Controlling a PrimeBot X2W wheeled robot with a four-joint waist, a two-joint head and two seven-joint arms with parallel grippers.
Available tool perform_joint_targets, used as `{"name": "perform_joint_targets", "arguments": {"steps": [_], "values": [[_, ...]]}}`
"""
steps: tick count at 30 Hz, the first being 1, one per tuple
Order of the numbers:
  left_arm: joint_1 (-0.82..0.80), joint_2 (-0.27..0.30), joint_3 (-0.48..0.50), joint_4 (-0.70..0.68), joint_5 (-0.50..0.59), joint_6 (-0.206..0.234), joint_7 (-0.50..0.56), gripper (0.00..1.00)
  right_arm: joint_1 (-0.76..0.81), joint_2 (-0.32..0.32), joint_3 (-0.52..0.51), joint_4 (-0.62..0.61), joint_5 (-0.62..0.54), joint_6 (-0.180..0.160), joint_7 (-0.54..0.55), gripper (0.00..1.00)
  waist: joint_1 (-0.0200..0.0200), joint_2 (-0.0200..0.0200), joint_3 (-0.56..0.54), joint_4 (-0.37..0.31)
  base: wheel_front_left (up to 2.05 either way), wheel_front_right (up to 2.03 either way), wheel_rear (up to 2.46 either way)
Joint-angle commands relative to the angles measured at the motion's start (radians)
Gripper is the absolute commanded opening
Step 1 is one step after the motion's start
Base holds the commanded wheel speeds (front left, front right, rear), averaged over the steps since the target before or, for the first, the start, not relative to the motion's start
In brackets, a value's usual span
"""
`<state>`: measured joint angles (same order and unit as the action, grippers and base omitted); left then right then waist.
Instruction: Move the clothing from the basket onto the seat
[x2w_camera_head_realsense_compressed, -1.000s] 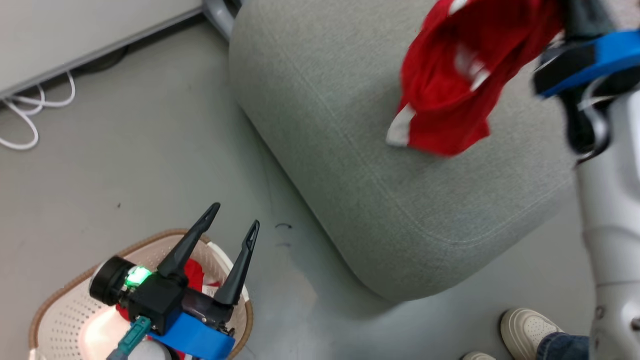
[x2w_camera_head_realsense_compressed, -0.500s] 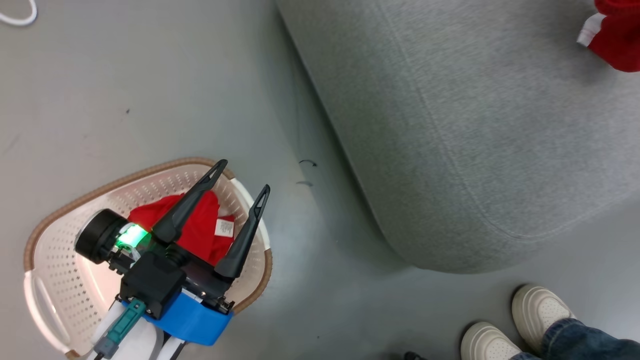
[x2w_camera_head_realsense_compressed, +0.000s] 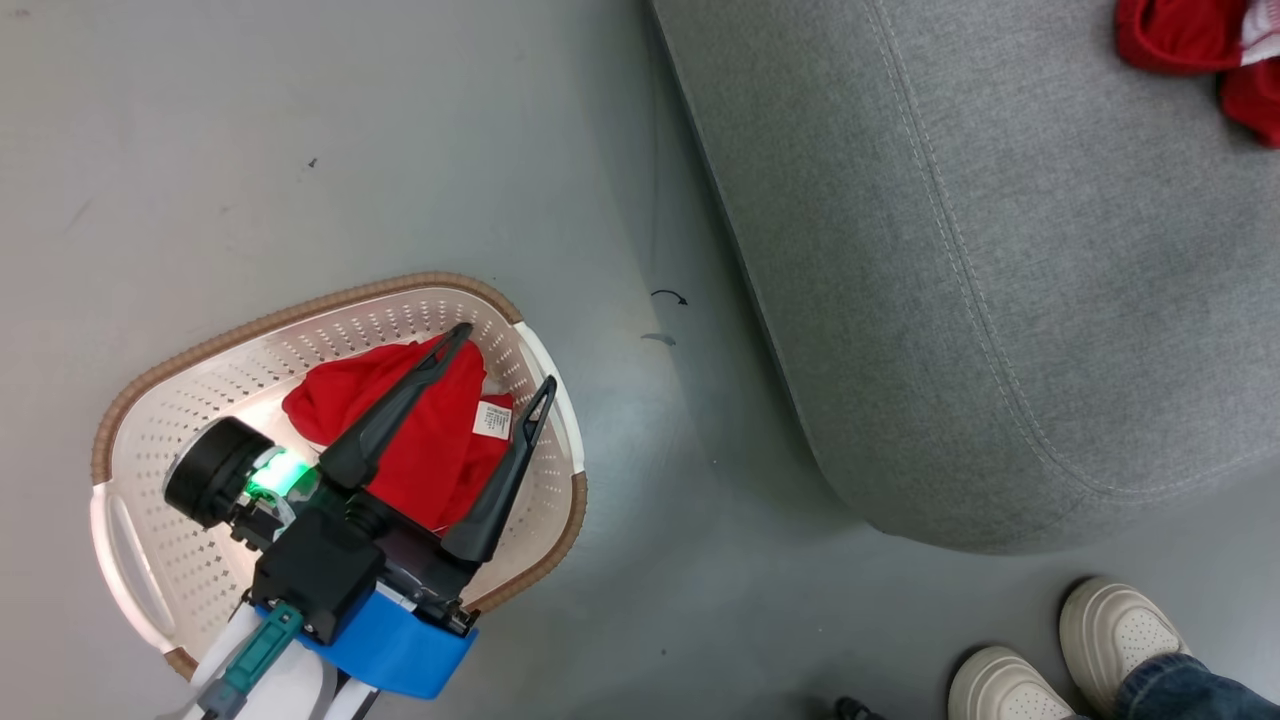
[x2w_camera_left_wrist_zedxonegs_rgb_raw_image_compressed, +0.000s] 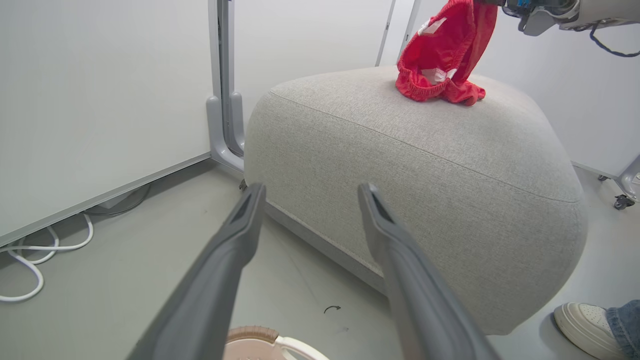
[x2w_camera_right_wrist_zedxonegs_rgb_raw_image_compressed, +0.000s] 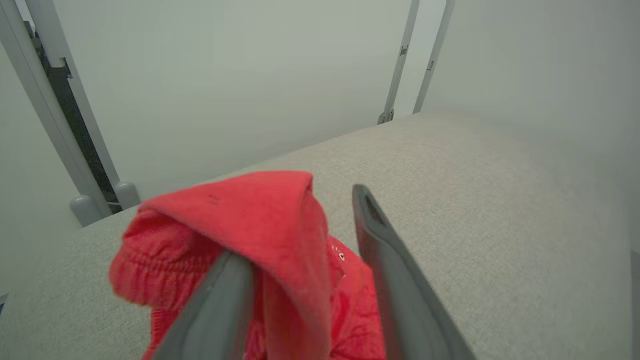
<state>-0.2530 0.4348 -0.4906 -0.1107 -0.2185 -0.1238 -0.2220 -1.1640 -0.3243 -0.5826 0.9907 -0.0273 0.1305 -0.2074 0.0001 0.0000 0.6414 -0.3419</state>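
Lower left, my left hand (x2w_camera_head_realsense_compressed: 504, 357) hangs spread over the basket (x2w_camera_head_realsense_compressed: 300, 315); my right hand (x2w_camera_right_wrist_zedxonegs_rgb_raw_image_compressed: 297, 225), prongs apart, has red clothing (x2w_camera_right_wrist_zedxonegs_rgb_raw_image_compressed: 250, 210) draped over one.

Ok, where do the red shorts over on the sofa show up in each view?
Head view: the red shorts are at the top right corner, lying on the grey sofa.
Left wrist view: top, right of centre, lower end resting on the sofa's top.
Right wrist view: lower left, draped over one finger of the right hand.
Shared landmark: the sofa's grey fabric top beneath the shorts.
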Motion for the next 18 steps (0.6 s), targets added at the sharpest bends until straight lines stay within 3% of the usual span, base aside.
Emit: {"name": "perform_joint_targets", "arguments": {"steps": [1, 9, 18], "values": [[-0.008, 0.001, 0.0, 0.0, -0.001, 0.002, -0.004, 1.0, 0.003, 0.002, 0.0, 0.01, -0.011, 0.0, -0.001, 1.0, -0.0001, 0.0, -0.002, -0.002, 0.0, 0.0, 0.0], [-0.017, -0.016, -0.013, 0.03, -0.016, 0.003, -0.018, 1.0, 0.015, 0.004, 0.013, 0.061, -0.067, 0.0, -0.009, 1.0, -0.0001, 0.0, -0.046, 0.002, 0.0, 0.0, 0.0], [0.018, -0.074, -0.024, 0.103, -0.046, 0.002, -0.04, 1.0, 0.089, 0.021, 0.087, 0.08, -0.07, 0.0, -0.036, 1.0, -0.0001, 0.0, -0.179, 0.023, 0.0, 0.0, 0.0]]}}
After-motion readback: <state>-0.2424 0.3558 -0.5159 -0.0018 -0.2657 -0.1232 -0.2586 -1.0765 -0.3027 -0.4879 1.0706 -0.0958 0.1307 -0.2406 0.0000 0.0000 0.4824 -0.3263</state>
